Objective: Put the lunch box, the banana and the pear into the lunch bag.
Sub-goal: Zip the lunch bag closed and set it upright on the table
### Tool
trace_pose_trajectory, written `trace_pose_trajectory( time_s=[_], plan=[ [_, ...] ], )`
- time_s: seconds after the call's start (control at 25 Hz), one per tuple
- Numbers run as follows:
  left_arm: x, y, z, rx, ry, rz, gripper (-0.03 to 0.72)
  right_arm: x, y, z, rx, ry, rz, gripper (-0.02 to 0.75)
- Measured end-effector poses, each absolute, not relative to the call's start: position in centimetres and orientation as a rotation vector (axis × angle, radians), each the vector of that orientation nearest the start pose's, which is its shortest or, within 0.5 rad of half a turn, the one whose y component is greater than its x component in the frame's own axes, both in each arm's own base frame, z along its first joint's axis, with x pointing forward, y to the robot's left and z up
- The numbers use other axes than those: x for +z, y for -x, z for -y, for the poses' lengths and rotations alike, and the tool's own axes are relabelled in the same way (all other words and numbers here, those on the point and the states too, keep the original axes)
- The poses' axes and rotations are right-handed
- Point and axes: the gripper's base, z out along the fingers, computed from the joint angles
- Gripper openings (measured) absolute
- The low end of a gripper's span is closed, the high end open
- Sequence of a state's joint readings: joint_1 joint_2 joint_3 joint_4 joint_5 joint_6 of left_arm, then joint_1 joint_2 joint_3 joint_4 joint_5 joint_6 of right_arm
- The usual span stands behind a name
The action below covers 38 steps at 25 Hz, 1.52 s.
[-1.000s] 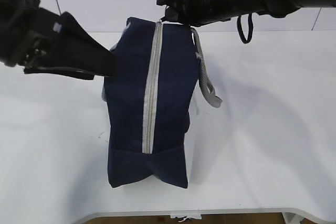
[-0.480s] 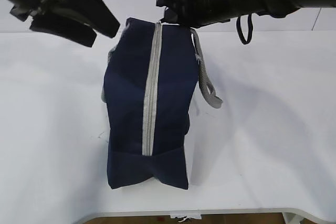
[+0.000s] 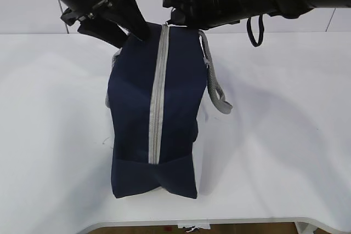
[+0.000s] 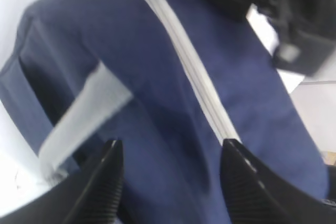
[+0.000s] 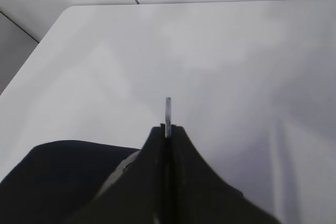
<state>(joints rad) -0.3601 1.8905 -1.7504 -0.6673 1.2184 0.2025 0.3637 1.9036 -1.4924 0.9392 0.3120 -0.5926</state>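
Right gripper (image 5: pixel 167 129) is pinching the zipper pull (image 5: pixel 168 111) at frame top while left gripper (image 4: pixel 170 182), spread, is hovering over the lunch bag (image 3: pixel 156 108); unbraced bag risks dragging.

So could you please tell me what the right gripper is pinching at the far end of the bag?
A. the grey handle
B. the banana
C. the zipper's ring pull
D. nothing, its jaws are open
C: in the right wrist view the right gripper is shut on a thin metal ring pull, and the exterior view puts it at the far end of the zipper on the bag.
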Motion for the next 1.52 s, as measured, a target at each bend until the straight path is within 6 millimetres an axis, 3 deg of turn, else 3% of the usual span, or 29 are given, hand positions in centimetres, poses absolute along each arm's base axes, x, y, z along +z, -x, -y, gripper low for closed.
trace_pose_trajectory(
  time_s=[0.12,0.36,0.44,0.64,0.88,1.12,1.52],
  plan=[
    [31.0,-36.5,19.4,-0.972,-0.572,-2.708,0.354,27.5,-41.3,-18.1,0.671,0.202,-2.128,0.001],
    [31.0,-36.5,19.4,-0.961,-0.641,-2.683,0.057,27.5,-41.3,-18.0,0.669,0.2,-2.128,0.001],
    [31.0,-36.5,19.4,-0.95,-0.7,-2.658,0.011,27.5,-41.3,-18.0,0.668,0.201,-2.127,0.001],
    [30.9,-36.4,19.5,-0.91,-0.786,-2.631,0.0,27.5,-41.3,-18.0,0.667,0.203,-2.127,0.001],
    [30.7,-35.4,21.0,-0.778,-0.919,-2.624,0.0,27.5,-41.3,-18.0,0.672,0.208,-2.132,0.001],
    [32.4,-33.9,21.4,-0.645,-1.013,-2.569,-0.001,27.4,-41.3,-17.8,0.679,0.207,-2.143,0.001],
    [35.4,-32.3,20.4,-0.584,-1.026,-2.496,-0.001,27.5,-41.4,-17.0,0.724,0.207,-2.18,0.001]
  ],
)
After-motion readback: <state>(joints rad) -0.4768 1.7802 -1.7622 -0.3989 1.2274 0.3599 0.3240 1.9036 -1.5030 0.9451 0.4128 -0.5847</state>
